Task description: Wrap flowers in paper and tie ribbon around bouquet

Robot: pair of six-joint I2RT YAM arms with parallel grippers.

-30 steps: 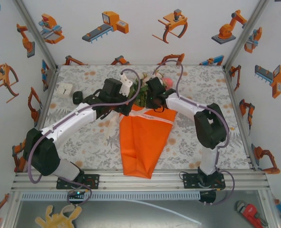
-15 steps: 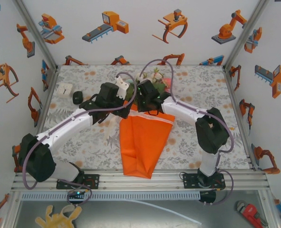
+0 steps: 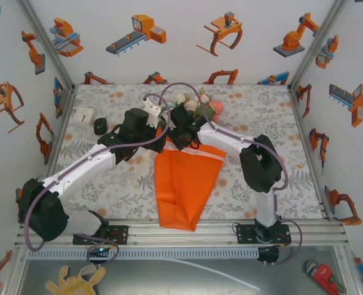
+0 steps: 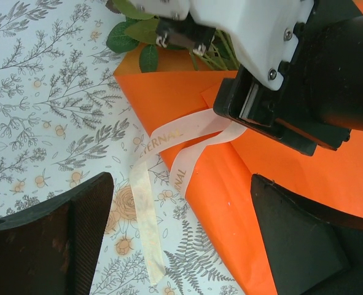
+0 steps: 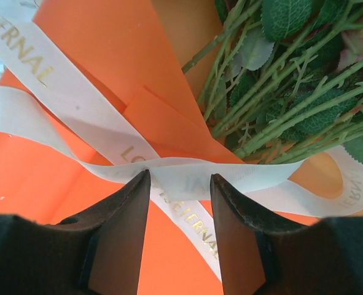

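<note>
1. Top external view: we see the bouquet (image 3: pixel 188 184) lying in the middle of the frame on the table (image 3: pixel 273 178). Its narrow end points to the bottom edge and the flowers (image 3: pixel 198 104) are toward the top.
2. Pink and white blooms with green leaves come out of the wide mouth of the orange paper (image 3: pixel 184 203), which is rolled into a cone.
3. In the right wrist view, the right gripper (image 5: pixel 179 175) has its two dark fingers partly apart, with a clear gap between them, and nothing is pinched there.
4. The ribbon (image 5: pixel 77 117) runs across the paper from the upper left of that view and passes just at the fingertips. It makes a loop at the right edge. We cannot tell whether the tips touch it.
5. Green stems (image 5: pixel 279 104) fill the upper right of the same view and lie inside the open fold of the paper.
6. In the left wrist view, the left gripper (image 4: pixel 181 184) is spread wide, with one finger at the lower left and the other at the lower right. It has hold of nothing.
7. In this view two cream ribbon tails with gold letters come out from under the right gripper in the upper right and cross the left edge of the paper. One tail lies on the table toward the bottom of the frame.
</note>
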